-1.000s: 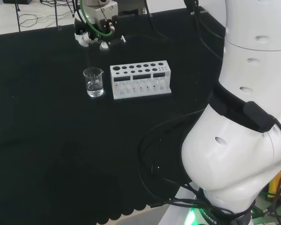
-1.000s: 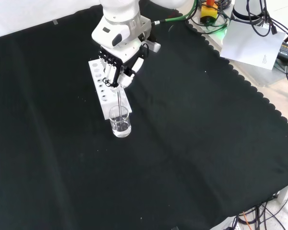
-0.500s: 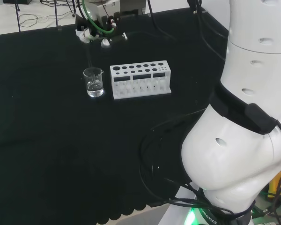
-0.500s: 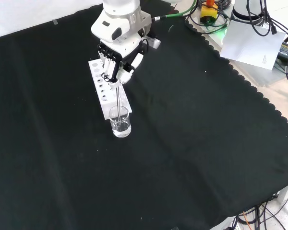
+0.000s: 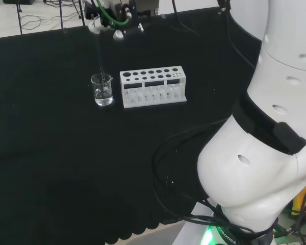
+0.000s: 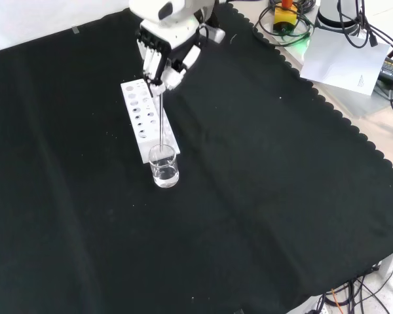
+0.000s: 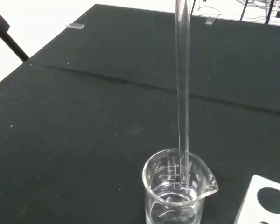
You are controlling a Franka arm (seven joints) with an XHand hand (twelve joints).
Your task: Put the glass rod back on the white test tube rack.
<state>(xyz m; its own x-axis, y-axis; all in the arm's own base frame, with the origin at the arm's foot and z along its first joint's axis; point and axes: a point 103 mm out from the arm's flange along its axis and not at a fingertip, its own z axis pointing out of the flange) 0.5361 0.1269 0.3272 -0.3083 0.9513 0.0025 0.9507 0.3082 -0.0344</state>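
The hand point(image 6: 165, 49) hangs high above the cloth, its fingers pinched on the top of a long clear glass rod point(image 6: 161, 114). The rod point(image 5: 100, 58) hangs upright, its lower end still inside a small glass beaker point(image 5: 102, 90) that holds some clear liquid. In the wrist view the rod point(image 7: 182, 93) runs straight down into the beaker point(image 7: 178, 189). The white test tube rack point(image 5: 153, 86) with its rows of round holes stands right beside the beaker. In the front view the rack point(image 6: 141, 121) lies just behind the beaker point(image 6: 164, 166), under the hand.
Black cloth point(image 6: 262, 196) covers the bench all round the beaker and rack. The arm's big white links point(image 5: 265, 127) stand at the right of the head view. Cables and papers point(image 6: 344, 59) lie past the cloth's scalloped edge in the front view.
The hand has risen with the rod, drawing it upward so that only its lower end stays in the beaker. Beaker and rack have stayed put.
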